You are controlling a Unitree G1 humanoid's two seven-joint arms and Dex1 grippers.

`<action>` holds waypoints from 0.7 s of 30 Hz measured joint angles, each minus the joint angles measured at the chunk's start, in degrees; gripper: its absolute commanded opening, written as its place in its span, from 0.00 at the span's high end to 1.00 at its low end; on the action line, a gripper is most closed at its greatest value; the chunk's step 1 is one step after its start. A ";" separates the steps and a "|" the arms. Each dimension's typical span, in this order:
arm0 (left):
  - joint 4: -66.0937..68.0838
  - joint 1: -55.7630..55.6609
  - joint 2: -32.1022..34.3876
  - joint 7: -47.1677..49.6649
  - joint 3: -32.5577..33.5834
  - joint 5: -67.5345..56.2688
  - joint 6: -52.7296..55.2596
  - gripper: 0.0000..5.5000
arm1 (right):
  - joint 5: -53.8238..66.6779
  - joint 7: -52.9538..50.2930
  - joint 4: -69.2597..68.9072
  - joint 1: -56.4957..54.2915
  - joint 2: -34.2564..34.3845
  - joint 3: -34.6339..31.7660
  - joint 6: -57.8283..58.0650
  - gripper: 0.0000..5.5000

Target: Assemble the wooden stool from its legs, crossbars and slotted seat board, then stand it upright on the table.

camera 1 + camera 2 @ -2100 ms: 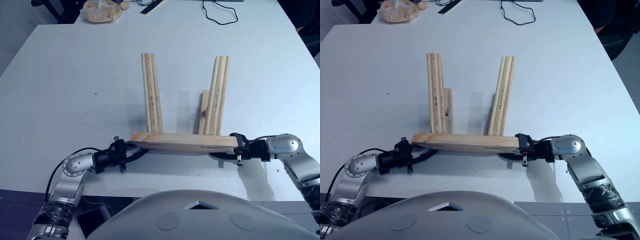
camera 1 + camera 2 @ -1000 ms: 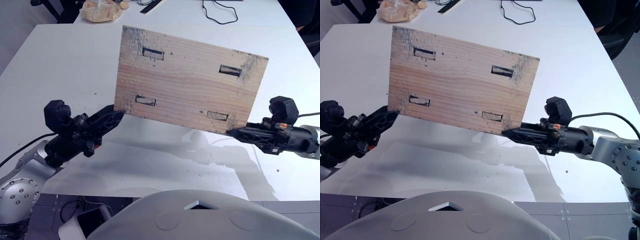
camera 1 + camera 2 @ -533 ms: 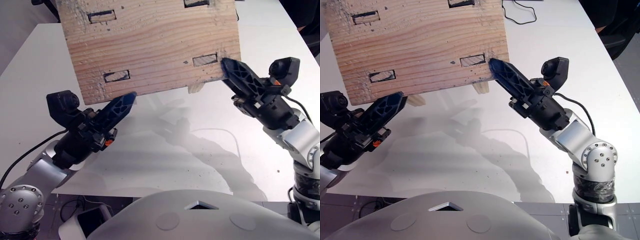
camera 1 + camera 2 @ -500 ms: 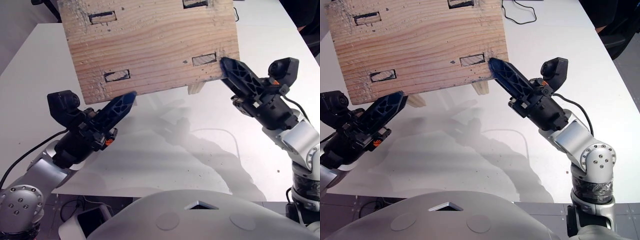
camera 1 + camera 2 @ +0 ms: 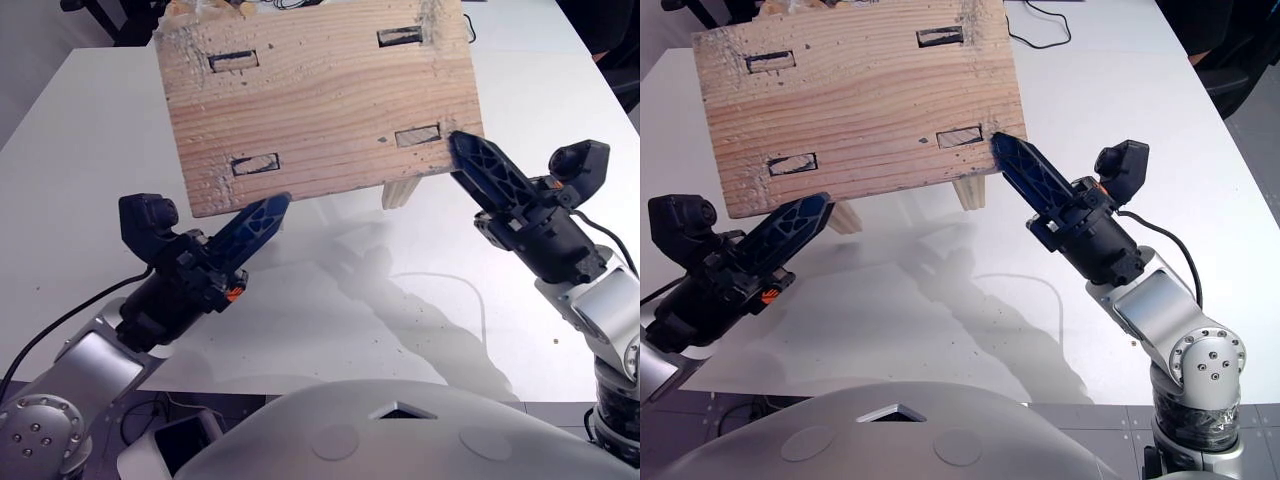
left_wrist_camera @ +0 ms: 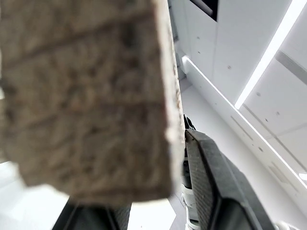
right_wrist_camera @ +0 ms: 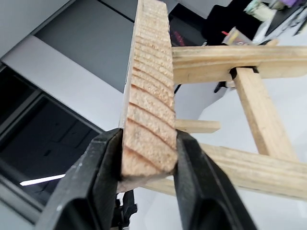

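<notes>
Wooden seat board (image 5: 320,110) held tilted above the table (image 5: 80,230), legs (image 5: 400,192) poking out beneath; left pincer (image 5: 272,207) clamped on its lower left corner, right pincer (image 5: 460,145) clamped on the lower right.

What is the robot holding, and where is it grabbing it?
The wooden stool, by its slotted seat board: the left gripper pinches the board's near left corner, the right gripper its near right corner.
</notes>
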 measured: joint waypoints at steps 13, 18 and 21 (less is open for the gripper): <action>3.14 -12.21 -4.41 20.32 -8.66 -0.09 -4.23 0.72 | -0.02 -27.54 -0.14 -7.48 7.50 5.84 -7.17 0.72; 8.22 -18.28 -6.05 22.16 -11.35 -0.04 -3.77 0.62 | -0.02 -32.45 2.77 -12.36 8.49 5.83 -6.90 0.72; 11.68 -21.42 -5.84 25.98 -10.98 0.06 -3.67 0.54 | -0.03 -33.29 3.99 -13.50 6.75 4.90 -4.45 0.60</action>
